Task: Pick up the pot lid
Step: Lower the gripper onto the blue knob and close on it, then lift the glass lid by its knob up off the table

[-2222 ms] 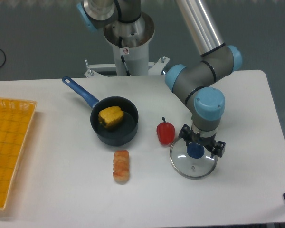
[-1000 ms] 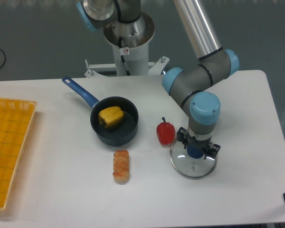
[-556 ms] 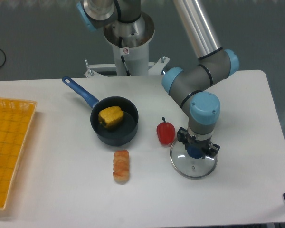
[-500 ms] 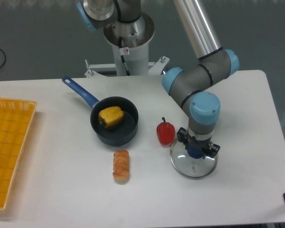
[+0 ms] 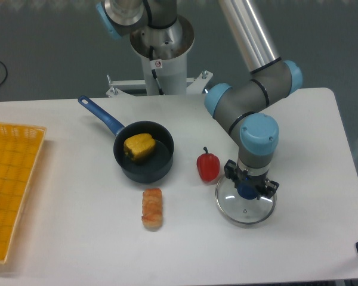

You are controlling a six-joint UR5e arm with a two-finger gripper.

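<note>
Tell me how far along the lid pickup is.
Looks done: the fingers are at the lid, one on either side of its blue knob.
In hand: the grip, which looks closed on the knob.
Left: a clear lift, as I can make out no gap under the rim, though this one view can't rule out a slight one.

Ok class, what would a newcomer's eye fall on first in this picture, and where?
Probably the black pan left of centre, with its long blue handle and a yellow item inside. Next, the bright orange tray at the left edge. Then the clear lid right of centre, where the pincer is down at its blue knob.
</note>
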